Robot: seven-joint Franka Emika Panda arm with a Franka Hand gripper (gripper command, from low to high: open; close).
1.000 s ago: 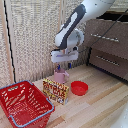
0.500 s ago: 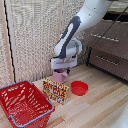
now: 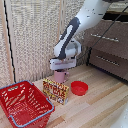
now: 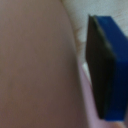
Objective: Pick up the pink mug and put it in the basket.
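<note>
I have the tool [image 3: 60,70] closing on the pink mug [image 3: 60,76] from above, still resting on the counter [image 3: 95,107] behind a yellow box [image 3: 56,91], so it can travel toward the basket [image 3: 24,104] on the exterior view's left

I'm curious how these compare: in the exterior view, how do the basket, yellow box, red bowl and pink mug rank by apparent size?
1. The basket, clearly largest, though also nearest the camera.
2. The yellow box.
3. The red bowl, close to the box, so that order is unsure.
4. The pink mug, partly hidden by the gripper.
</note>
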